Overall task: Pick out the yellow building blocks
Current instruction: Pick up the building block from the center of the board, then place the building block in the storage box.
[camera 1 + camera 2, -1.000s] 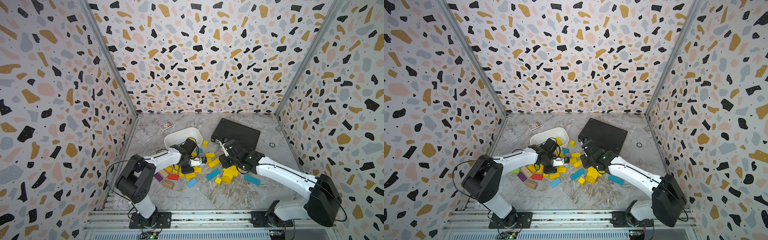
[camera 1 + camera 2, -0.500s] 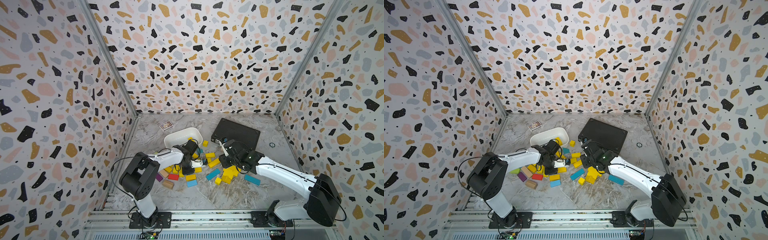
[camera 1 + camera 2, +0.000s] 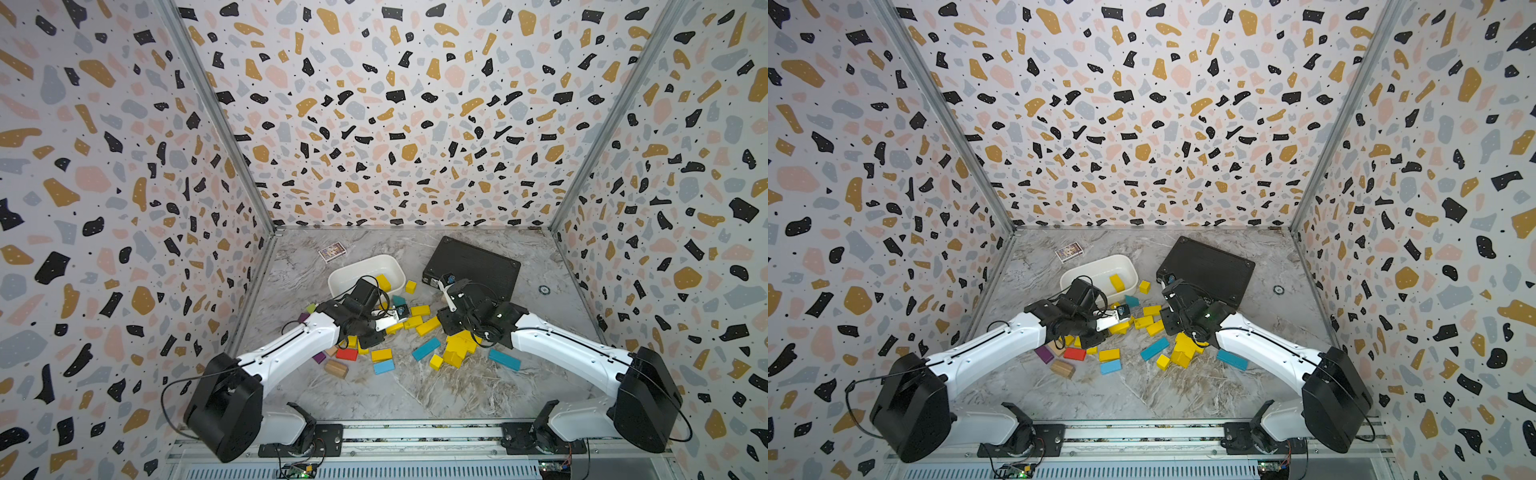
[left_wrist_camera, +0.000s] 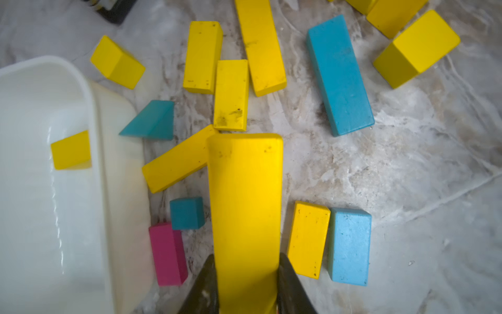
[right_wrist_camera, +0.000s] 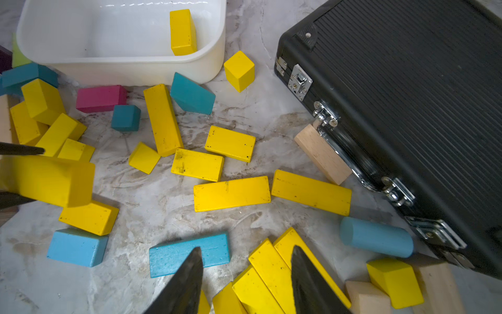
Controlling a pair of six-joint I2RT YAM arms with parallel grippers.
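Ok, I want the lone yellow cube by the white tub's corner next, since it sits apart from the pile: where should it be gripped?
Probably straight down onto the yellow cube, closing on the two opposite side faces with bare table beside them, not the one toward the white tub. It stands square and alone.

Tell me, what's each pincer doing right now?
Left pincer shut on long yellow bar, near white tub. Right pincer open over yellow pile. Nothing visibly in the way.

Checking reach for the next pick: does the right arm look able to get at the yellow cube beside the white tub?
Probably yes. The yellow cube stands apart on bare tabletop between the white tub and the black case, nothing over it, and the right pincer is open with nothing gripped.
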